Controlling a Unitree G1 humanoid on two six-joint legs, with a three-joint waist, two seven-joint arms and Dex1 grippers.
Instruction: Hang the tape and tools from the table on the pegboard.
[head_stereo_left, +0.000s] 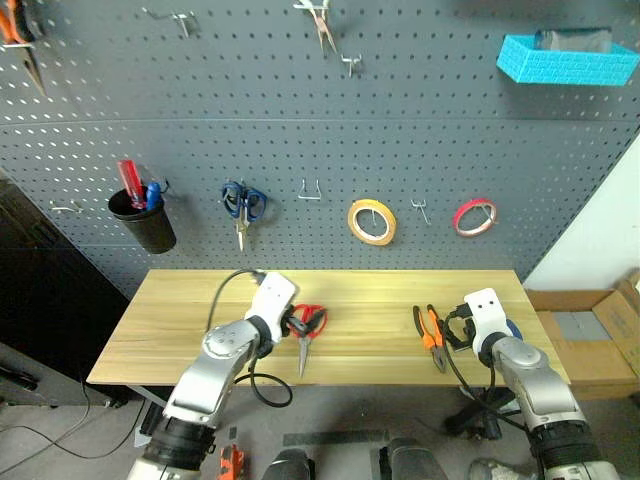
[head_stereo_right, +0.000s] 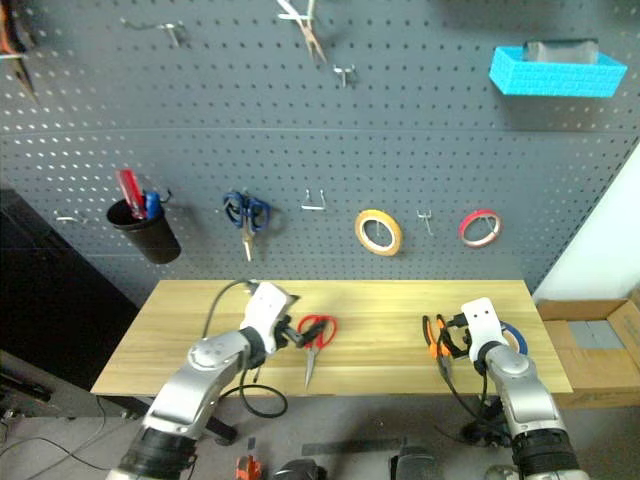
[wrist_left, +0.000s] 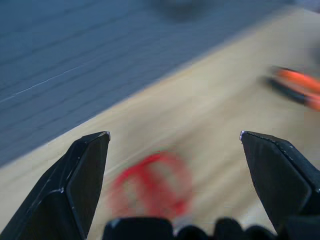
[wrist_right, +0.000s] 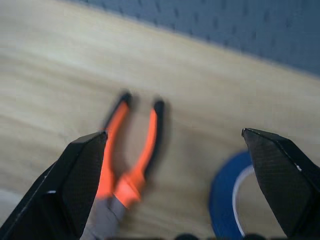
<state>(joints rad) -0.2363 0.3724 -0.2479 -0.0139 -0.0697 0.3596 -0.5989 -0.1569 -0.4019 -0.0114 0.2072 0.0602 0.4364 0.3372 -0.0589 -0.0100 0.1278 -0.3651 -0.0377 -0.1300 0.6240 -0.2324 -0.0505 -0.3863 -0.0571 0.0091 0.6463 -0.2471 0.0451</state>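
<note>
Red-handled scissors (head_stereo_left: 307, 328) flat on table (head_stereo_left: 370, 290), left of centre, blades toward near edge. Left gripper (wrist_left: 175, 137) just above red loops, jaws spread wide, empty. Pliers (wrist_right: 131, 150) and blue tape (wrist_right: 231, 197) side by side at table's right, under right gripper (wrist_right: 175, 135), likewise agape, holding nothing. Pegboard (head_stereo_left: 300, 120) behind.

Scissors likely light, rigid, smooth plastic loops; best pinched across handles near pivot. Pliers heavier; grip by rubbery handles. Tape roll light; clamp across ring wall.

Even indoor light, soft shadows, head views sharp, both wrist views smeared by motion blur
</note>
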